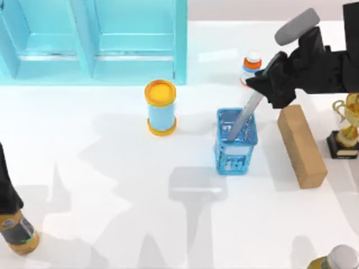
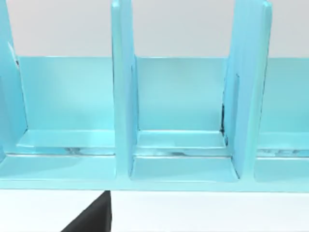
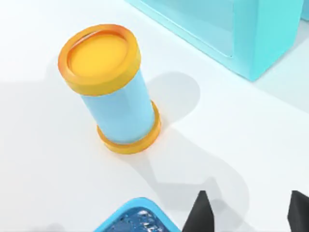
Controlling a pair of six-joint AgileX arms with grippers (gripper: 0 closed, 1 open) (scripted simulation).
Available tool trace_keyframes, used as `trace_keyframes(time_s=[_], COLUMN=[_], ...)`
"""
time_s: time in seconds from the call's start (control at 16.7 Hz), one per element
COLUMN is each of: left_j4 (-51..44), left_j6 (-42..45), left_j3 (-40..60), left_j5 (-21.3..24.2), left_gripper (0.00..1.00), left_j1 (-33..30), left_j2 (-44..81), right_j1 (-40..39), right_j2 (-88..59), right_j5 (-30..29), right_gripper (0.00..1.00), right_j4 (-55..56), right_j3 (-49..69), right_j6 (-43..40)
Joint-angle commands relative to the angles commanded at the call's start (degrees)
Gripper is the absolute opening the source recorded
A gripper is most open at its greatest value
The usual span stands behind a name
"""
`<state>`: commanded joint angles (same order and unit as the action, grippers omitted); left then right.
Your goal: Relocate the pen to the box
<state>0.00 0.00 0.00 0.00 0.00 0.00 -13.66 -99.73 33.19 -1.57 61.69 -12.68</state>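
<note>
The pen [image 1: 247,117] stands tilted in the blue box [image 1: 235,150] near the middle of the table. Its grey shaft leans up and to the right from inside the box. Its upper part is hidden under my right gripper [image 1: 263,92], which hovers just above and to the right of the box. In the right wrist view that gripper [image 3: 248,215] has its fingertips [image 3: 200,212] wide apart with nothing seen between them, and a corner of the box [image 3: 137,220] shows below. My left arm [image 1: 7,185] rests at the table's left edge.
A blue can with orange ends [image 1: 161,107] stands left of the box. A wooden block [image 1: 302,147] lies to its right, a trophy [image 1: 348,126] beyond that. A turquoise shelf unit [image 1: 92,39] fills the back left. Small bottles sit at the back [image 1: 252,64] and front corners [image 1: 19,232].
</note>
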Motion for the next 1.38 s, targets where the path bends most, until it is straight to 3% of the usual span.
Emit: trace_keyframes(time_s=[0.36, 0.9, 1.14, 1.38], left_j4=[0.00, 0.00, 0.00, 0.00], left_j6=[0.00, 0.00, 0.00, 0.00], left_j3=[0.00, 0.00, 0.00, 0.00], left_j5=[0.00, 0.00, 0.00, 0.00], left_gripper=[1.00, 1.00, 1.00, 1.00], left_j1=[0.00, 0.00, 0.00, 0.00], left_j2=[0.00, 0.00, 0.00, 0.00], right_j1=[10.99, 13.95, 19.32, 27.03], right_j2=[8.95, 10.24, 10.03, 11.43], right_j5=[7.55, 9.41, 6.43, -4.05], right_gripper=[0.00, 0.00, 0.00, 0.00], right_j4=[-21.00, -24.51, -32.71, -49.67], right_j3=[5.36, 8.38, 17.74, 27.14], right_j6=[-7.65, -10.16, -14.11, -18.63])
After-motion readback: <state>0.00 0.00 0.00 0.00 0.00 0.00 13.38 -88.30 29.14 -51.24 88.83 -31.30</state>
